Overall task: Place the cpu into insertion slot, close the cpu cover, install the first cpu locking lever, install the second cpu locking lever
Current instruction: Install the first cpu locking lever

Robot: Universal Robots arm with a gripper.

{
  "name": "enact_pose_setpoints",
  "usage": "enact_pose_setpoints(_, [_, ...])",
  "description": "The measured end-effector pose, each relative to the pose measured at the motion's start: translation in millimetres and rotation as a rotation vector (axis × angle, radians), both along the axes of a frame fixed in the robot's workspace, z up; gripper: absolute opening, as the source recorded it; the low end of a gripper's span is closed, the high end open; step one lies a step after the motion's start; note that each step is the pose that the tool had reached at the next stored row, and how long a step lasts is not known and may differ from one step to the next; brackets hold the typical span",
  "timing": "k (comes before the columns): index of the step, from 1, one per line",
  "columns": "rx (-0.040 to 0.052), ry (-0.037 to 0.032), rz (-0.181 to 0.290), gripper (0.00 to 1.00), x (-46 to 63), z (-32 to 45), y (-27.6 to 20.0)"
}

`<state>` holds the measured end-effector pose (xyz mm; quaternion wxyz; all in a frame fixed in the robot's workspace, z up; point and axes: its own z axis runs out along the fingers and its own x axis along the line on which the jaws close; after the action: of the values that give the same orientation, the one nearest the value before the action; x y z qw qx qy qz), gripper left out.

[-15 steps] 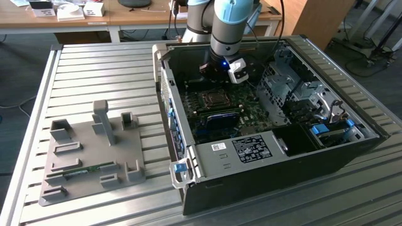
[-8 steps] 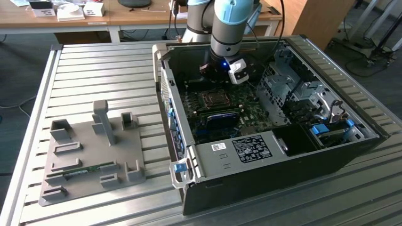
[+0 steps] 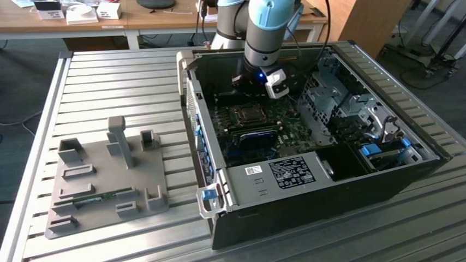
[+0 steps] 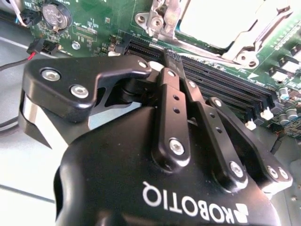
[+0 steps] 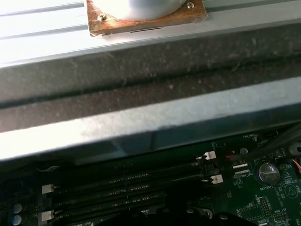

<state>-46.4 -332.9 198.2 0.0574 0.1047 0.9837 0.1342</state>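
Exterior view: hand [image 3: 256,87] just beyond cpu cover [image 3: 247,114]

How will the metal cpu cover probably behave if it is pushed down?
The cpu cover looks like thin metal, so probably stiff and light. It seems fixed at screwed corners, so it should likely swing rather than slide. The green motherboard beneath looks fragile; the tool hangs near it.

A line of white capital letters, seen upside down, stood on the black body of the pincer [image 4: 165,59] in the second wrist view. In the exterior view, a dark printed label [image 3: 293,171] and a small white sticker [image 3: 254,170] sat on the grey metal cover [image 3: 248,188] inside the computer case [image 3: 342,202], too small to read. Tiny white markings dotted the motherboard [image 5: 277,197] in the first wrist view, likewise unreadable.
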Motion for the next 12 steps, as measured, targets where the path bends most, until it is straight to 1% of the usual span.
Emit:
enact_pose_setpoints(8, [0.0002,-0.0147,0.0,0.11,-1.7,-2.0,-2.3])
enact_pose_setpoints(12, [-0.0001,-0.0195,0.0,0.11,-3.5,-2.3,-2.6])
